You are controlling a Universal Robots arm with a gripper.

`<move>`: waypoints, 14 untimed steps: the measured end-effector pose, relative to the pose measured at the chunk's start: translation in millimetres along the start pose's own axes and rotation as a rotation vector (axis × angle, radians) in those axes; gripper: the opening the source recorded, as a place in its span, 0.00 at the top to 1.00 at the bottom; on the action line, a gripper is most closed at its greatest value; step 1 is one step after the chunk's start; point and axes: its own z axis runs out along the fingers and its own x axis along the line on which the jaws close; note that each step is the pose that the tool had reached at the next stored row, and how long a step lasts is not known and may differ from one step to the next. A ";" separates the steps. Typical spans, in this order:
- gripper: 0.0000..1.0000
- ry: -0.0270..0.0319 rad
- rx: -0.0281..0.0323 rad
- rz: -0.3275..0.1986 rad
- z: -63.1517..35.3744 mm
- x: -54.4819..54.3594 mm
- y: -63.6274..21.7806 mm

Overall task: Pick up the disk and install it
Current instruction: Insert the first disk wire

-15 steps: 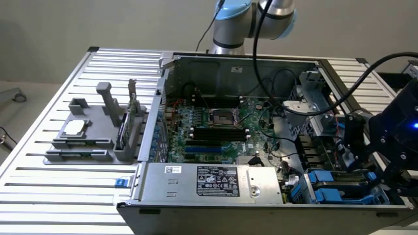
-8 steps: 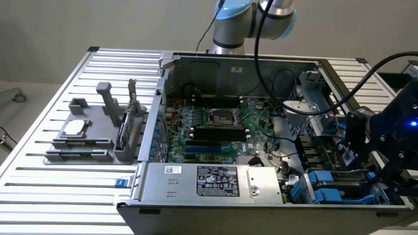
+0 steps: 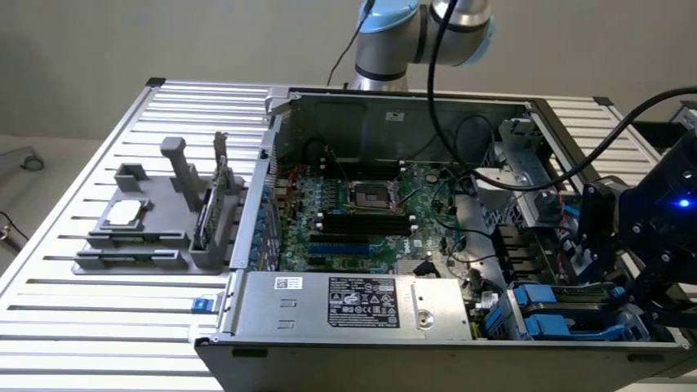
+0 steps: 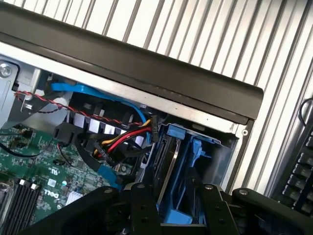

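The disk [image 4: 165, 164] stands on edge in the drive bay at the case's corner, a thin silver side framed by its blue carrier [image 4: 190, 156]. My gripper [image 4: 176, 211] is right over it, with a black finger [image 4: 142, 205] pressed to each side of the carrier, so it is shut on the disk. In the exterior view my gripper [image 3: 608, 269] hangs at the case's right end, above the blue bays [image 3: 541, 300]. The disk's label is hidden.
Red, yellow, black and blue cables [image 4: 117, 142] crowd the space beside the bay. The open computer case [image 3: 326, 102] holds the motherboard [image 3: 360, 212] and power supply [image 3: 360, 304]. A grey fixture [image 3: 153, 220] with a small chip sits on the slatted table [image 3: 98, 327]. A keyboard [image 4: 299, 176] lies outside the case.
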 end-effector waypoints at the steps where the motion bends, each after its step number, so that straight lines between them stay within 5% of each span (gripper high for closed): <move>1: 0.61 0.0011 -0.0010 0.009 0.1 0.0 0.0; 10: 0.61 0.0250 -0.0053 0.048 2.7 1.5 0.5; 14: 0.61 0.0479 -0.0117 0.053 4.1 2.3 3.1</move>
